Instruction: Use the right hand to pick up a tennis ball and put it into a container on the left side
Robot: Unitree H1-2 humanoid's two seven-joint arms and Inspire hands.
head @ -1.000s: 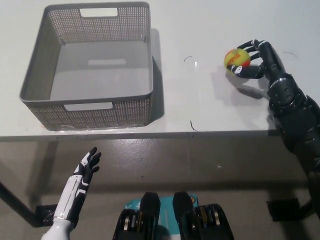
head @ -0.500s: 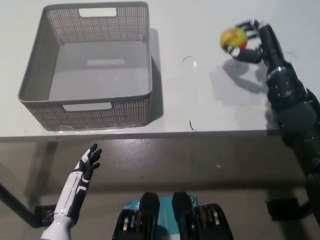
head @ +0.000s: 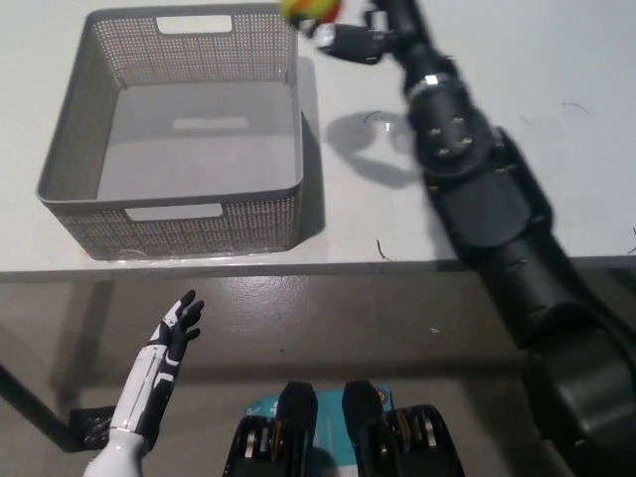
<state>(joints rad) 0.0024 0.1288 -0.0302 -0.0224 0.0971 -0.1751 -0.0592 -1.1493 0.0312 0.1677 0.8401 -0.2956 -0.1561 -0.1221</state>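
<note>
Right hand [head: 360, 35]: gripping the ball [head: 310, 9], now swinging from the desk's right side to the basket's far right corner
Ball: riding high at the top edge, above the basket [head: 179, 219] rim
Left hand [head: 177, 326]: resting open below the desk [head: 417, 229], unchanged

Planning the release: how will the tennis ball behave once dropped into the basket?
Being round, the tennis ball will likely roll on the grey basket's flat floor. The walls look high enough to contain it. It seems light; the right hand lifts it easily.
</note>
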